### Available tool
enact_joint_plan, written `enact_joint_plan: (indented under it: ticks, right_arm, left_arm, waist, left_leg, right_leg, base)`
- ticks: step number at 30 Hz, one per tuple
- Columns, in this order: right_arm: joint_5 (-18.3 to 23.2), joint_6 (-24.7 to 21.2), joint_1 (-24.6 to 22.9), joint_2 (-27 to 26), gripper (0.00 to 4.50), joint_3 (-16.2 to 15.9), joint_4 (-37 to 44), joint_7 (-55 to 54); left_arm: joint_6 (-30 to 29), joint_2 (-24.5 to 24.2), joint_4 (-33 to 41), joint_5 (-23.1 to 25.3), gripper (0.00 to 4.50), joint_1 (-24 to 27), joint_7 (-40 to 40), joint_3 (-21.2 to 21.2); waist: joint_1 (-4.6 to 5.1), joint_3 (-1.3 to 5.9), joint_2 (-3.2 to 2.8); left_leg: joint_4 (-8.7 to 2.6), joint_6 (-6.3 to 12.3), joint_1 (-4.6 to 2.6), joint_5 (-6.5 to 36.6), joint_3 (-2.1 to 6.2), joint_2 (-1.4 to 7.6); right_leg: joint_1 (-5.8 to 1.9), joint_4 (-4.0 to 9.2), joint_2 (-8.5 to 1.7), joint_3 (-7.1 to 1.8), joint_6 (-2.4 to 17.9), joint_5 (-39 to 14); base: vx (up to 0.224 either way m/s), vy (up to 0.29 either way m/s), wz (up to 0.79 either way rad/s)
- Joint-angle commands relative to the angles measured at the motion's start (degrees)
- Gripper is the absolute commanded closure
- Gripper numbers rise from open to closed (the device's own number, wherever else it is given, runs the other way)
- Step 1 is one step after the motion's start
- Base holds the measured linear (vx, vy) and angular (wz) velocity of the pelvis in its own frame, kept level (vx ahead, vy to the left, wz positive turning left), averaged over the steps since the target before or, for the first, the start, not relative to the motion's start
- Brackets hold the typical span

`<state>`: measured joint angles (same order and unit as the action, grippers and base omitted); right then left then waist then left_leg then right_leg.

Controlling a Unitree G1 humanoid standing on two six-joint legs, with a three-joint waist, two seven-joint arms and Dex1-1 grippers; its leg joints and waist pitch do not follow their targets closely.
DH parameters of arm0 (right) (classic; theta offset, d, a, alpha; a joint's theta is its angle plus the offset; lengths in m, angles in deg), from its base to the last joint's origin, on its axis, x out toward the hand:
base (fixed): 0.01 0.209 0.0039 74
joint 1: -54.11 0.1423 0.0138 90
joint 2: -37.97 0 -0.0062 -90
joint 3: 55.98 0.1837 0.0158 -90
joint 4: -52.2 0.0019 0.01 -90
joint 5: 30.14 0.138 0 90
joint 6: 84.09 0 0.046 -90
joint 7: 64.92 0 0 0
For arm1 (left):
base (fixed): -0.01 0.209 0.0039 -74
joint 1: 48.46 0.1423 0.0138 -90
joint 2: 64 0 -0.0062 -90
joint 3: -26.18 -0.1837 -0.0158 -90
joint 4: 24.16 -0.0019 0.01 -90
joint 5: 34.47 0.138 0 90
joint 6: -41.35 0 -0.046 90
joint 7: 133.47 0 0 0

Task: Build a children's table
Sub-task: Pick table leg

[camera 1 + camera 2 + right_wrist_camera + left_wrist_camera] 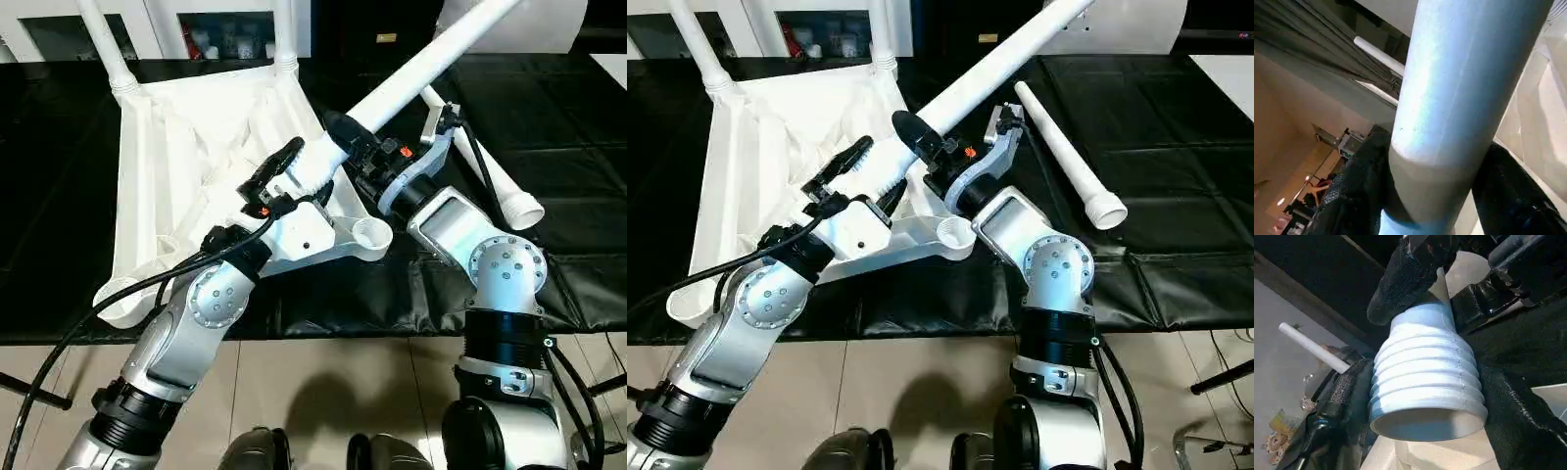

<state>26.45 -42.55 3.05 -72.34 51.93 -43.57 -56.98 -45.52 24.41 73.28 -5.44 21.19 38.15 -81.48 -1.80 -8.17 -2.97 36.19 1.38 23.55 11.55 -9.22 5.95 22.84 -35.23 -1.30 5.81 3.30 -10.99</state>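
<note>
The white table top (pixel 176 166) lies upside down on the black work table, ribs showing. Two legs (pixel 103 39) (pixel 285 29) stand in its far corner sockets. A third leg (pixel 431 64) slants up to the far right, held by both grippers. My left gripper (pixel 299 171) is shut on its ribbed end (pixel 1425 377), which hangs well above the table top. My right gripper (pixel 358 137) is shut on the shaft (pixel 1459 98) a little higher up. A fourth leg (pixel 1068 147) lies loose on the black cover to the right.
The black-covered work table (pixel 578 196) ends just in front of the table top, with pale floor tiles (pixel 323 392) below. Shelving and white furniture (pixel 225 34) stand behind the far edge. A black cable (pixel 118 294) loops beside my left forearm.
</note>
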Motion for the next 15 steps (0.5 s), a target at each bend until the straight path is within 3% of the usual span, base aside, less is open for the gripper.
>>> enact_joint_plan:
  ticks: [1,12,13,15]
  right_arm:
    - [-0.36,0.51,1.63,0.25,2.43,-0.18,-0.45,-0.03]
    - [-1.31,0.61,1.66,1.68,2.44,-0.86,-0.83,0.83]
    - [-1.02,0.52,1.69,1.60,1.88,-0.84,-0.86,1.06]
    - [-0.84,0.55,1.70,1.54,1.74,-0.80,-0.89,1.12]
  left_arm:
    - [1.11,-0.11,0.12,0.19,1.60,0.12,-0.89,-0.64]
    - [1.37,0.00,0.24,-0.52,1.60,0.21,-1.15,-0.20]
    - [1.35,0.02,0.25,-0.50,1.60,0.21,-1.16,-0.21]
    - [1.34,0.03,0.25,-0.50,1.60,0.22,-1.15,-0.19]
  waist:
    - [0.17,5.03,0.22]
    - [0.13,5.03,0.21]
    - [0.12,5.05,0.19]
    - [0.11,5.06,0.18]
  left_leg:
    - [-4.75,2.24,-1.31,3.64,3.88,8.38]
    - [-4.71,2.34,-1.34,3.87,3.85,8.38]
    - [-4.71,2.33,-1.34,3.84,3.85,8.39]
    - [-4.75,2.34,-1.37,3.60,3.89,8.45]
  right_leg:
    - [-3.14,3.65,-9.93,-5.50,9.95,-3.78]
    - [-3.08,3.77,-9.90,-5.50,9.90,-4.32]
    - [-3.10,3.74,-9.91,-5.50,9.92,-4.33]
    - [-3.07,3.71,-9.87,-5.46,9.90,-3.98]
  base:
    - [0.000,0.000,0.00]
    - [0.000,0.000,0.00]
    - [0.000,0.000,0.00]
    - [0.000,0.000,0.00]
